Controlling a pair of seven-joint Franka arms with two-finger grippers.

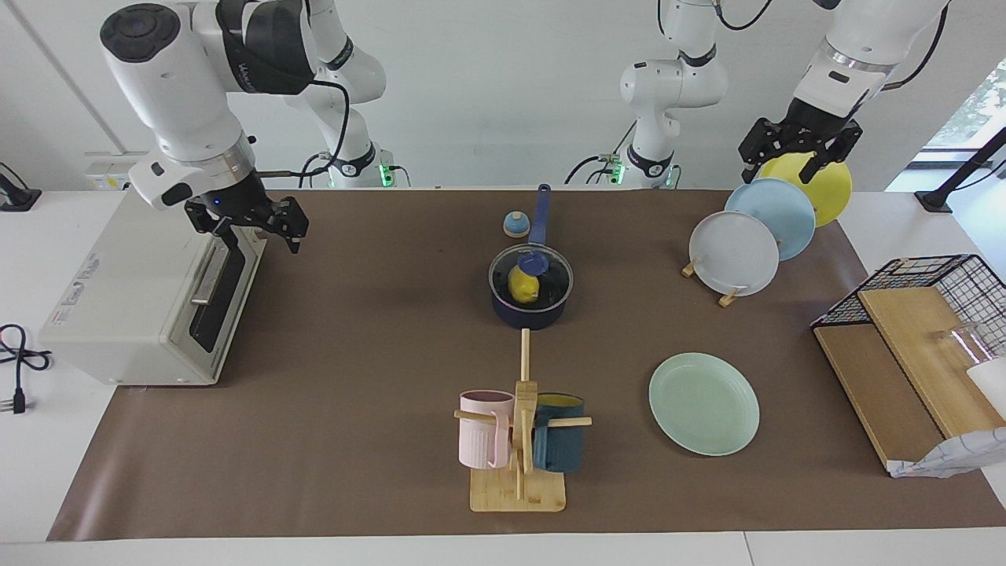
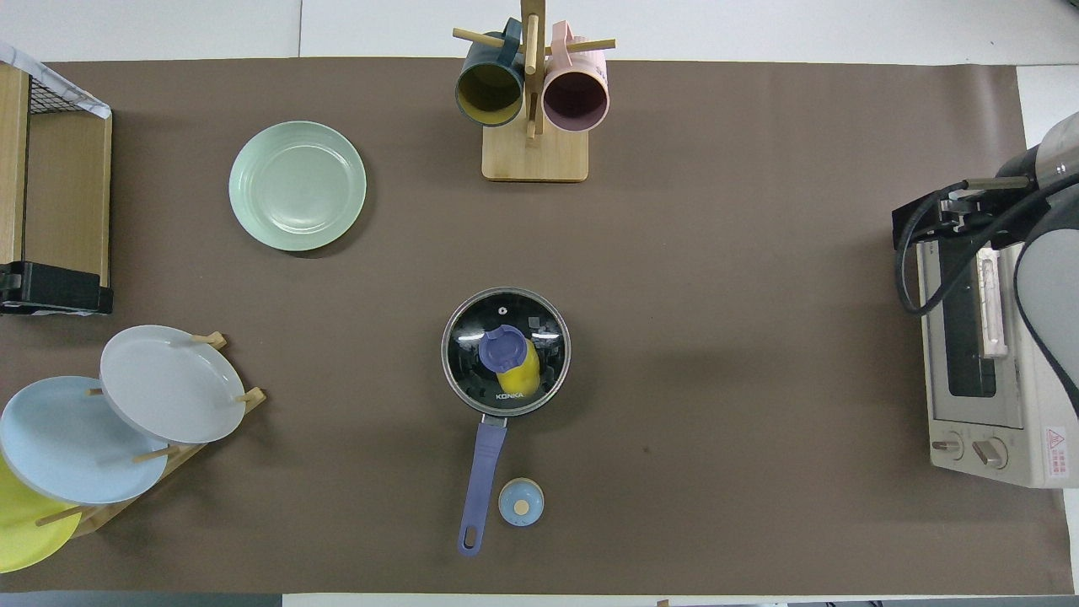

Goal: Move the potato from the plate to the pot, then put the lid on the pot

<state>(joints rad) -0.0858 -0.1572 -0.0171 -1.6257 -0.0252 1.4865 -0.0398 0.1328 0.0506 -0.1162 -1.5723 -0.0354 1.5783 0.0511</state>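
Already the right gripper (image 1: 255, 224) hangs over the toaster oven (image 1: 149, 306), jaws apart, empty; the potato (image 1: 523, 286) sits in the pot (image 1: 531, 308) under the lid (image 1: 530, 271); the plate (image 1: 703, 402) lies bare; the left gripper (image 1: 798, 153), open, hovers over the plate rack (image 1: 727, 295); best both arms simply stay clear.

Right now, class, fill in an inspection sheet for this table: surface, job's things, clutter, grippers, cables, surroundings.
Surface: brown mat on a white table.
Job's things: potato inside the pot; lid seated on the pot; mint-green plate bare.
Clutter: bell beside the pot's handle; mug tree with two mugs; plate rack; toaster oven; wire basket.
Grippers: left gripper open over the plate rack; right gripper open over the toaster oven.
Cables: black cord beside the toaster oven.
Surroundings: white wall, window.
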